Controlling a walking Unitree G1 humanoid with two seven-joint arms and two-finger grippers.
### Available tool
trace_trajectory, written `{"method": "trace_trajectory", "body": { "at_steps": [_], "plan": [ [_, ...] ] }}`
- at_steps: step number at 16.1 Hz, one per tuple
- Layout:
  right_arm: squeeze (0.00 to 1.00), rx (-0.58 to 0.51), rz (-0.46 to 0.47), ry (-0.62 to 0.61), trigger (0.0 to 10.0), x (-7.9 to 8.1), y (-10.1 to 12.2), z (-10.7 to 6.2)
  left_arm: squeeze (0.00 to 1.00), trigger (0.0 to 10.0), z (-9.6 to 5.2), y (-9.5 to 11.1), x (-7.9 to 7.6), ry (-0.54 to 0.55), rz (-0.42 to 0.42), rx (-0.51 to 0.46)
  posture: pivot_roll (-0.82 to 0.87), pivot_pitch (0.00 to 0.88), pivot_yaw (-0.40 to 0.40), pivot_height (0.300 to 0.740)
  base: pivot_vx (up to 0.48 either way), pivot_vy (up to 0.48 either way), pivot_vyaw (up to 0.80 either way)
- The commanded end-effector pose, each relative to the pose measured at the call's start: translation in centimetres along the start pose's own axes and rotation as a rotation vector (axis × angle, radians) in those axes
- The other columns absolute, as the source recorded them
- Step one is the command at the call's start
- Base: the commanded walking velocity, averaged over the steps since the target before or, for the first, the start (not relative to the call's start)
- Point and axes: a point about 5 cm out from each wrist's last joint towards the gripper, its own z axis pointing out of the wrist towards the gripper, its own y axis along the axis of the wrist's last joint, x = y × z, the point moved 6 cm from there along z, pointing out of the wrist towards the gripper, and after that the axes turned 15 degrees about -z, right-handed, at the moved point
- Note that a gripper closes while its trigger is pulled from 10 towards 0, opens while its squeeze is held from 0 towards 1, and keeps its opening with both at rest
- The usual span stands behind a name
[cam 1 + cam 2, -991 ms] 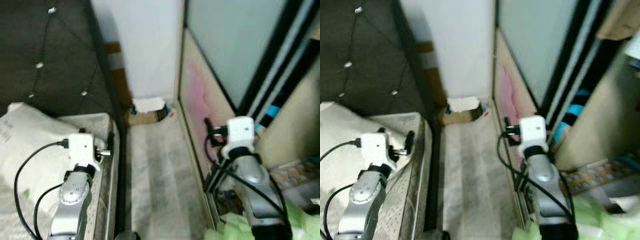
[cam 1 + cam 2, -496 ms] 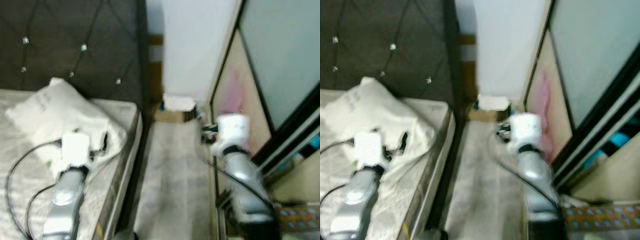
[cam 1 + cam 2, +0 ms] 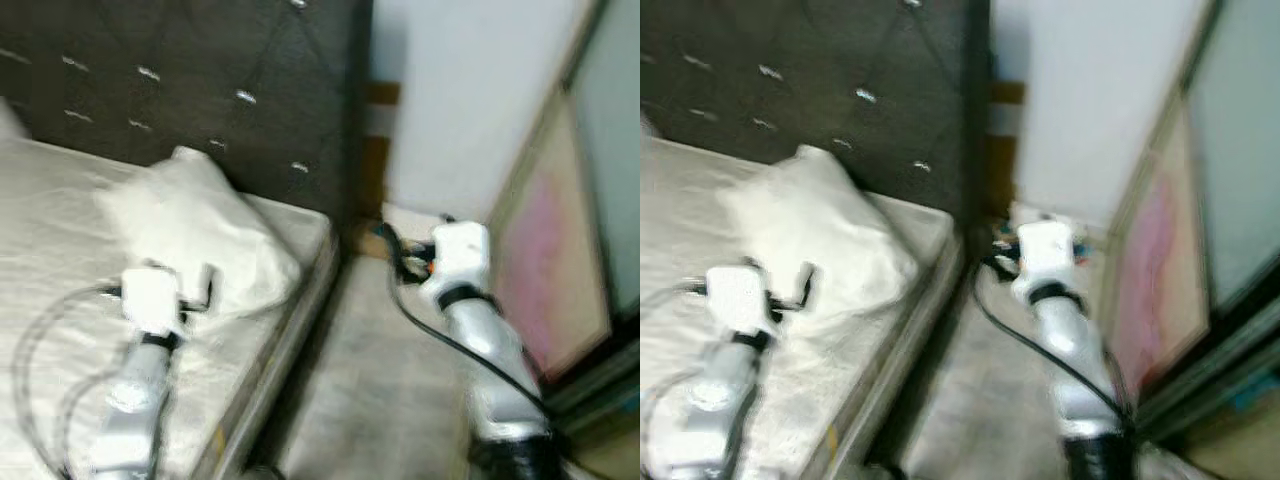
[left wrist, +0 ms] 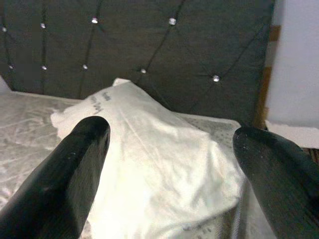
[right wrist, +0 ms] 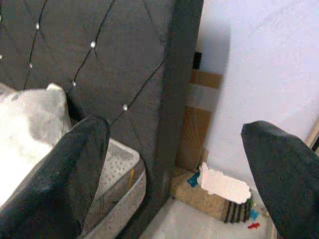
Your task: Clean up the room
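A crumpled white pillow (image 3: 195,225) lies on the pale bed (image 3: 60,230) against a dark tufted headboard (image 3: 200,70). My left gripper (image 3: 205,285) hovers over the mattress just short of the pillow; in the left wrist view it is open, with the pillow (image 4: 164,149) between its spread fingers (image 4: 75,174). My right gripper (image 3: 395,255) hangs over the floor strip beside the bed, open, pointing at the corner. There a cardboard box (image 5: 204,199) with a white scrap (image 5: 224,183) on it and small coloured bits sits on the floor.
A narrow pale floor strip (image 3: 380,380) runs between the bed's edge (image 3: 290,330) and a sliding door with a pink panel (image 3: 545,260) on the right. A white wall (image 3: 460,90) closes the far end. The eye views are blurred.
The camera has swung left: the bed, pillow and headboard now take up more of the picture, and the door at the right has slid partly out and the green cloth fully out. Both arms keep their pose.
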Motion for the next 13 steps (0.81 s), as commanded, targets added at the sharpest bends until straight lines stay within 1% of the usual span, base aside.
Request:
{"method": "trace_trajectory", "body": {
  "at_steps": [1,3,5,7,8,9,10,11,12,13],
  "plan": [
    [0.0,-0.002,0.016,0.005,10.0,0.2,0.1,0.1,0.0,10.0,0.0,0.3,0.4,0.008,0.014,-0.004,-0.09,0.0,0.014,0.74,0.0,0.0,0.8],
    [0.0,-0.006,0.017,0.006,10.0,0.3,0.2,0.3,0.0,10.0,0.1,0.4,0.4,0.006,0.007,-0.007,-0.09,0.0,0.008,0.74,0.0,0.0,0.8],
    [0.0,-0.012,0.017,0.009,10.0,0.4,0.3,0.6,0.0,10.0,0.6,1.1,0.4,0.002,0.014,-0.037,-0.08,0.0,0.007,0.74,0.0,0.0,0.8],
    [0.0,-0.024,0.016,0.015,10.0,0.6,0.6,1.0,0.0,10.0,1.0,1.2,0.7,0.026,0.011,-0.032,-0.08,0.0,0.002,0.74,0.0,0.0,0.8],
    [0.0,-0.027,0.014,0.015,10.0,0.5,0.7,1.2,0.0,10.0,1.0,1.1,1.0,0.077,0.04,-0.026,-0.08,0.0,-0.006,0.74,0.0,0.0,0.8],
    [0.0,-0.029,0.011,0.015,10.0,0.5,0.8,1.3,0.0,10.0,0.9,1.2,0.8,0.076,0.039,-0.029,-0.07,0.0,-0.006,0.74,0.0,0.0,0.8],
    [0.0,-0.027,0.012,0.013,10.0,0.5,0.8,1.3,0.0,10.0,0.7,1.5,0.2,0.007,0.008,-0.054,-0.07,0.0,-0.004,0.74,0.0,0.0,0.8],
    [0.0,-0.018,0.024,0.009,10.0,0.7,0.5,1.1,0.0,10.0,0.4,1.6,0.2,-0.006,-0.025,-0.065,-0.07,0.0,0.004,0.74,0.0,0.0,0.8],
    [0.0,-0.008,0.039,0.009,10.0,1.2,0.2,0.8,0.0,10.0,0.2,1.8,0.5,0.005,-0.01,-0.076,-0.08,0.0,0.017,0.74,0.0,0.0,0.8],
    [0.0,-0.007,0.042,0.01,10.0,1.3,0.1,0.7,0.0,10.0,0.1,2.0,0.4,0.001,-0.01,-0.083,-0.08,0.0,0.024,0.74,0.0,0.0,0.8]
  ]
}}
